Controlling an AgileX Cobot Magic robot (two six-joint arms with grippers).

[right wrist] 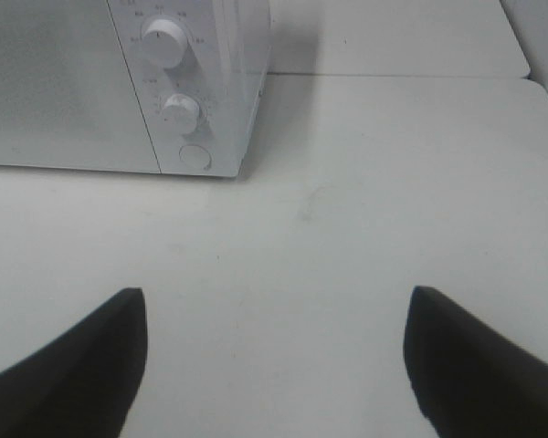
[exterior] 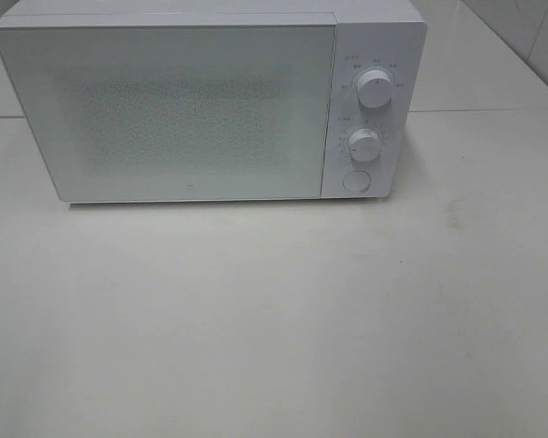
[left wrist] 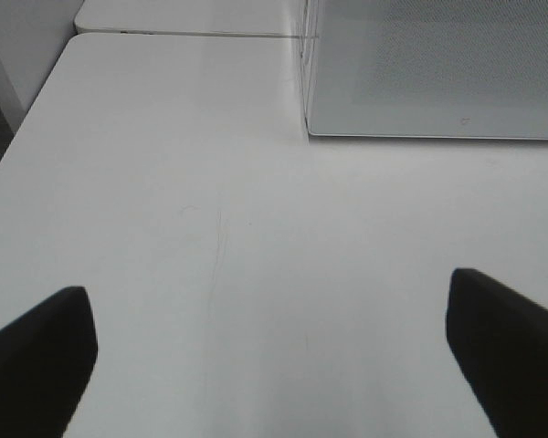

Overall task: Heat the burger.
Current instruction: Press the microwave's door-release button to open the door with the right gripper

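Between the left gripper's (left wrist: 267, 292) two dark fingers (left wrist: 36, 356) lies only bare white table (left wrist: 210, 228); the jaws stand wide apart and hold nothing. The right gripper (right wrist: 276, 297) is likewise spread, its two fingers (right wrist: 475, 365) empty over the same table. Both grippers hang in front of the one white microwave (exterior: 173, 109), the left before its door-side corner, the right before its control-panel corner, each well apart from it. The microwave's door (exterior: 164, 109) is shut, its speckled pane clouded. Beside the door, the panel carries two round knobs, an upper knob (exterior: 375, 88) and a lower knob (exterior: 364, 143), and one round button (exterior: 356, 180) beneath them. The burger shows in none of the three views, so its place cannot be told.
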